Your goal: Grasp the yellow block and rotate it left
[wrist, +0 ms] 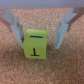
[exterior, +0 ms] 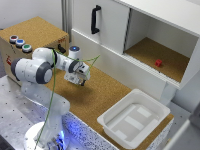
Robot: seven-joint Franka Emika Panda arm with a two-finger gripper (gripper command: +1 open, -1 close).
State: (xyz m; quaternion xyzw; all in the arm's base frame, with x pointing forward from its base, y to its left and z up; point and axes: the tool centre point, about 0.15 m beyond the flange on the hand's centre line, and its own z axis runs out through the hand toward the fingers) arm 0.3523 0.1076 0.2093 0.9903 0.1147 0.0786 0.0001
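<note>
Spread wide, our gripper (wrist: pixel 40 31) is straddling the small yellow-green rigid cube block (wrist: pixel 35 43) on the cork countertop (exterior: pixel 100 95), gripping nothing; we are judging it light, stiff, best pinched across its flat sides.

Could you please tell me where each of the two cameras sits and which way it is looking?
Exterior view: off the arm, raised, looking down across the cork table, cabinet with red block and white tray; the whole arm and gripper show.
Wrist view: on the wrist, looking down between the two fingers at the yellow block on the cork; only the fingers show.
Shared: the gripper and the cork surface; the yellow block cannot be made out in the exterior view.
</note>
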